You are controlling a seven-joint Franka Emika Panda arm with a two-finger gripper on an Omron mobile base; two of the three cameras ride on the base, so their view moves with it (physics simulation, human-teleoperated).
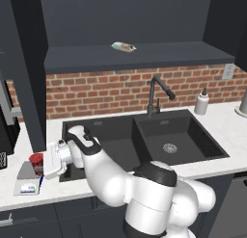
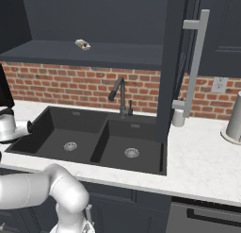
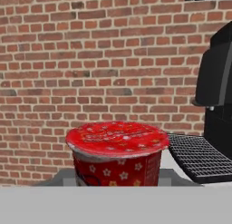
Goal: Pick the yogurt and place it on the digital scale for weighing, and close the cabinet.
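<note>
**Red yogurt cup on the scale, gripper right against it**

At the left end of a pale, marbled stone counter (image 1: 226,131): a small red cylindrical yogurt cup (image 1: 36,163), glossy foil lid speckled white, flower-printed wall, standing upright on the grey plate of a flat white digital scale (image 1: 28,180) with a blue edge. Seen close from the hand camera as a squat tub with a wrinkled red top (image 3: 117,138), grey gripper parts just beneath. Gripper (image 1: 42,165) of the white arm right against the cup.

Beside the scale, a matte black double-basin sink (image 1: 144,140) with round steel drains and a slim dark curved faucet (image 1: 157,95). Behind, a rough red-brick backsplash (image 1: 106,92). To the right, a white soap bottle (image 1: 201,103) near the wall.

Above, a dark charcoal upper cabinet (image 2: 113,24) standing open, smooth flat shelf bearing a pale elongated wrapped packet (image 1: 124,46); panelled door swung outward, long silver bar handle (image 2: 195,62) vertical. A black appliance with a ribbed grille (image 3: 199,157) just beside the cup in the hand view.
</note>
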